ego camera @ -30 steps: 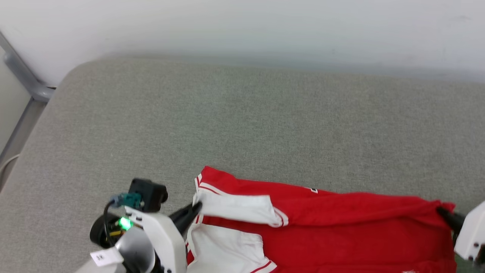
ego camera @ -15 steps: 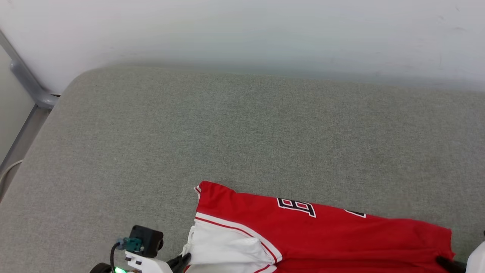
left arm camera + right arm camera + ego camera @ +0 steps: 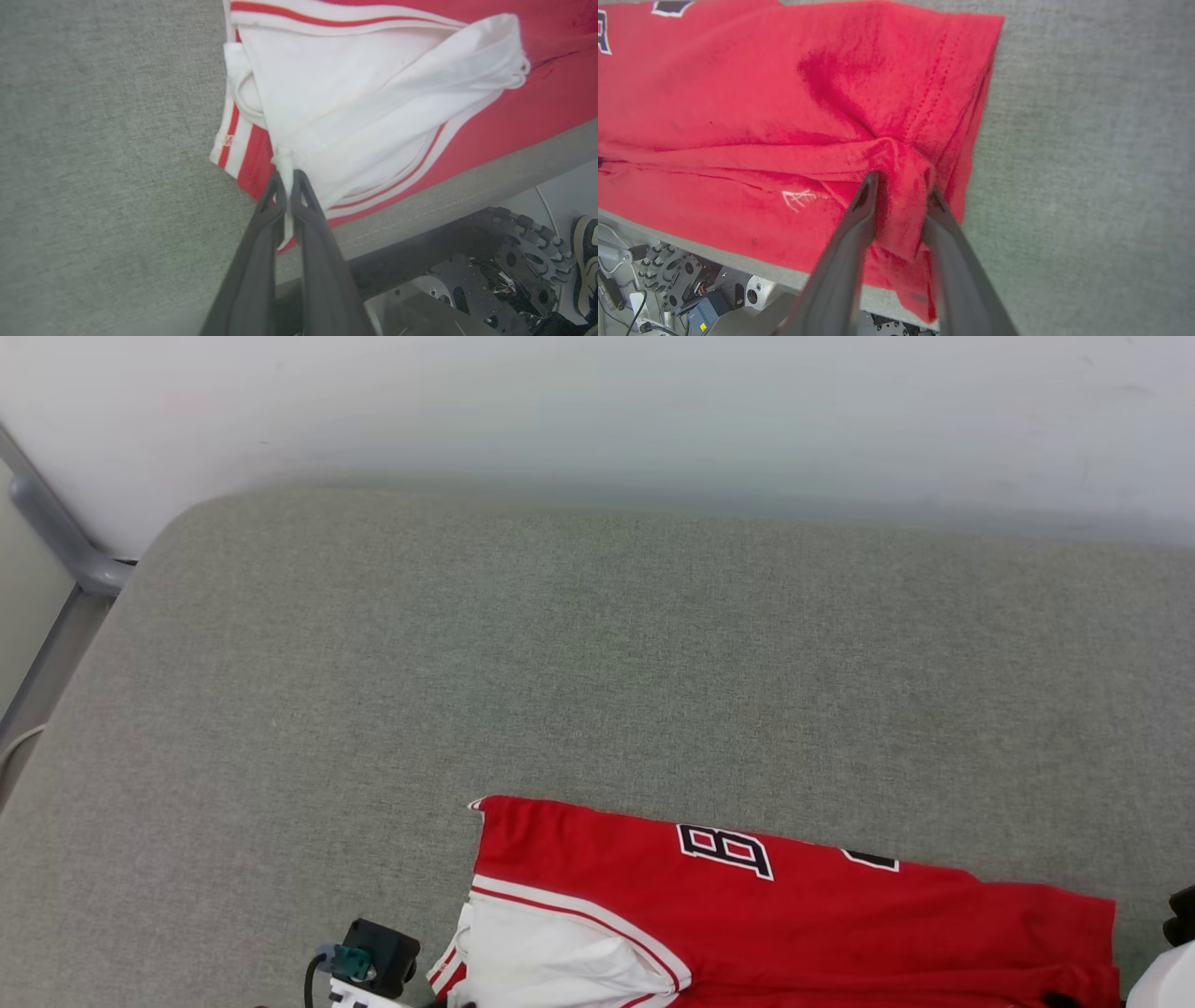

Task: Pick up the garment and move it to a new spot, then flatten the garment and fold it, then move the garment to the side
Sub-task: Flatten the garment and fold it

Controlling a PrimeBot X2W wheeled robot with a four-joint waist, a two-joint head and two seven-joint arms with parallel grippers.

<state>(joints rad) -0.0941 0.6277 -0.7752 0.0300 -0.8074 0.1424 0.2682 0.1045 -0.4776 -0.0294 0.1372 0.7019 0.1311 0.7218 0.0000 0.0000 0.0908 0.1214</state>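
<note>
The red garment (image 3: 822, 924) lies along the near edge of the grey cushion (image 3: 560, 663), with a black white-edged letter (image 3: 726, 850) showing on top and a white sleeve (image 3: 551, 961) at its left end. In the left wrist view my left gripper (image 3: 288, 179) is shut on a pinch of the white sleeve (image 3: 364, 98) beside the striped trim (image 3: 231, 135). In the right wrist view my right gripper (image 3: 901, 186) is partly open around a bunched fold of the red garment (image 3: 738, 93) near its hemmed corner. The garment's near edge lies just short of the cushion's front edge.
A white wall (image 3: 597, 411) backs the cushion, and a grey metal rail (image 3: 56, 532) runs down its left side. Below the front edge the wrist views show the robot's base with a toothed wheel (image 3: 518, 233), a shoe (image 3: 586, 261) and cables (image 3: 626, 298).
Both grippers have drawn back toward the near edge, dragging the garment with them. Its upper layer has spread out, so the black print now shows and the white sleeve sits lower.
</note>
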